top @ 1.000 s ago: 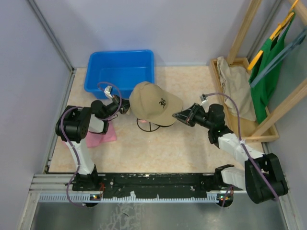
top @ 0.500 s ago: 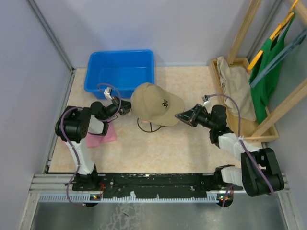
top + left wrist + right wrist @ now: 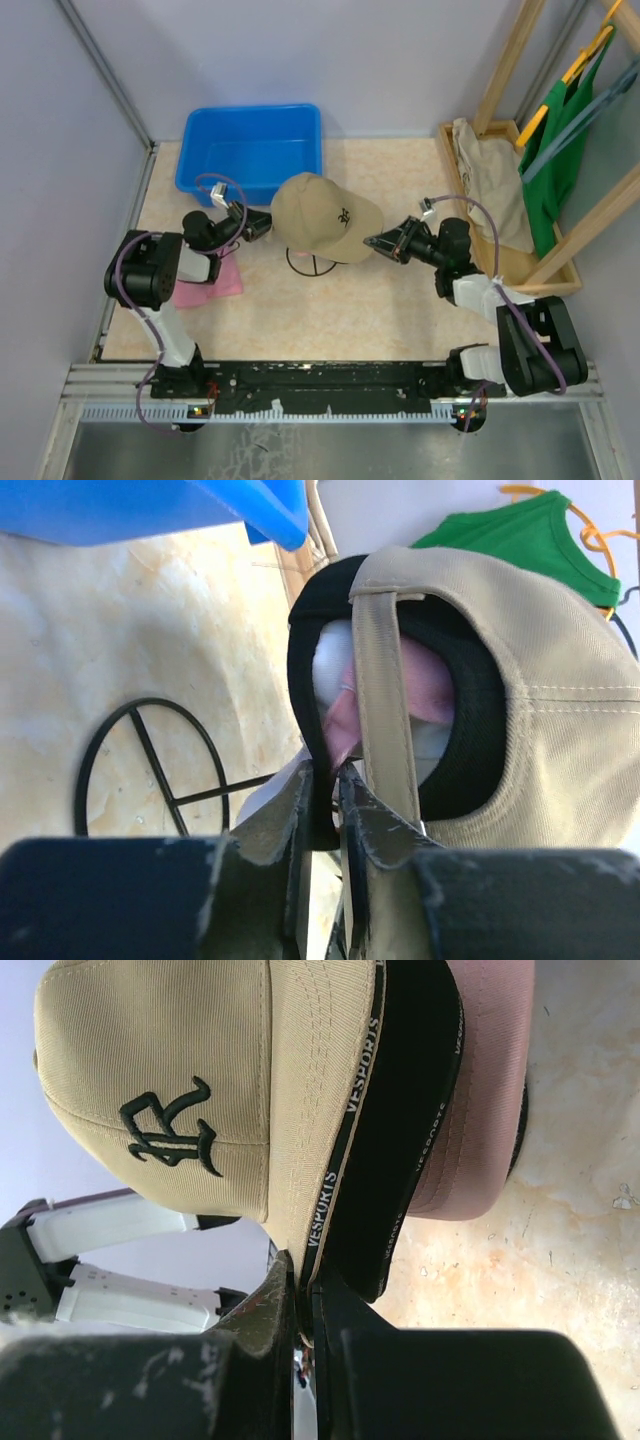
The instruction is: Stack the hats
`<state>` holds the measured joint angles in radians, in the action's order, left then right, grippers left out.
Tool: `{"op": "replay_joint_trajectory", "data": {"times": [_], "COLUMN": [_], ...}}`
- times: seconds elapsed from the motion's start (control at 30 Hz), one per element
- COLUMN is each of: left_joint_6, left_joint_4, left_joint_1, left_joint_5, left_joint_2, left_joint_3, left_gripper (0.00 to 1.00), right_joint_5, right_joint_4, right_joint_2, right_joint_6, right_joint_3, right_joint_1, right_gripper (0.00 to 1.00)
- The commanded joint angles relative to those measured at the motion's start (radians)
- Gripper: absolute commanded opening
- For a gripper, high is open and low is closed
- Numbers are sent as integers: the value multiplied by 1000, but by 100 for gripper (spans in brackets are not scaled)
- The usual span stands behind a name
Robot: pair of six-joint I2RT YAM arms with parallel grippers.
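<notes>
Right pincer [image 3: 303, 1275] is clamping the brim of the tan fabric baseball cap [image 3: 150, 1050] ahead of it. Left pincer [image 3: 325, 777] is straddling the rim of the same tan fabric cap; whether it is gripping is unclear.

Pretty sure this is a robotics lab, some kind of test cell, not anyone's home. Plain grey partition walls [image 3: 400, 60] box in one small marbled tabletop [image 3: 330, 310]. At 6 o'clock there's a metal mounting rail [image 3: 330, 378] with two arms [image 3: 150, 275] bolted to it and purple cables [image 3: 215, 185] looping off them. Everything else looks like staged props: a blue plastic bin [image 3: 250, 150] at 11 o'clock, a bare-wood rack [image 3: 505, 70] at 2 o'clock with a green garment [image 3: 555, 150] on a yellow hanger [image 3: 585, 60], and a tan cap [image 3: 325, 215] on a wire stand [image 3: 305, 262] in the middle.
</notes>
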<state>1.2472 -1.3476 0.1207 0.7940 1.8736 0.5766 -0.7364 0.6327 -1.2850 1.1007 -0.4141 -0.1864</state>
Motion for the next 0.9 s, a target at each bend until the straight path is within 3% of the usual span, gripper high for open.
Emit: {"op": "replay_joint_trajectory", "data": {"times": [0.0, 0.23, 0.4, 0.53, 0.87], "left_joint_6": [-131, -209, -300, -340, -420], "left_joint_4": [191, 396, 563, 648, 802], "left_joint_1": [-41, -103, -123, -134, -139], "left_joint_5": [-64, -130, -157, -186, -217], "left_joint_2": [-142, -287, -363, -419, -519], "left_joint_3": [-44, -59, -10, 21, 57], "left_gripper": [23, 40, 44, 46, 47], "right_joint_5": [88, 91, 96, 135, 193], "right_joint_4": [-112, -135, -135, -186, -355], "right_joint_2": [26, 33, 49, 103, 215], "right_joint_6": [-41, -47, -47, -66, -174], "right_joint_3": [-27, -48, -47, -49, -29], "right_joint_1": [22, 22, 22, 23, 71], "right_gripper": [0, 0, 2, 27, 46]}}
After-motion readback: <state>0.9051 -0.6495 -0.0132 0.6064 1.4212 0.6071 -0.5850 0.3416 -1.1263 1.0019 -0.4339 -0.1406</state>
